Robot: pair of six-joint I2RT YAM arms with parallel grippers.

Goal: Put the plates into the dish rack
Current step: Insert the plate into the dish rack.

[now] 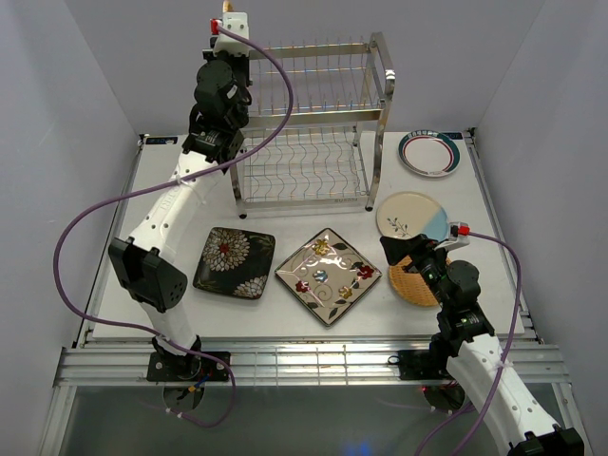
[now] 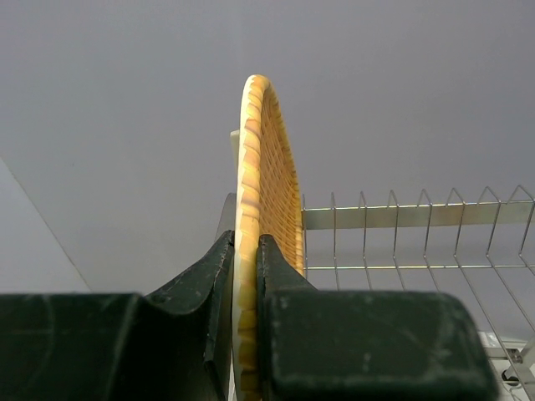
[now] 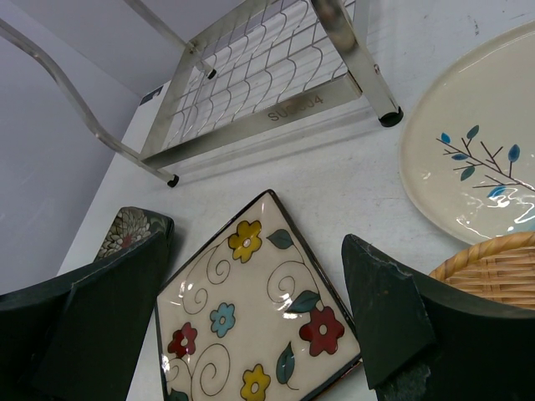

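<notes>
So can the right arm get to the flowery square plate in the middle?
Probably yes. The right gripper is open and close to the cream flowery plate, and nothing lies on it or between them. It lies flat on the table, though, so pinching its edge might be tricky.

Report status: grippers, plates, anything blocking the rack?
Left gripper shut on woven plate, held on edge at upper tier of dish rack. Right gripper open, empty, near floral square plate. Nothing blocking rack slots in view.
</notes>
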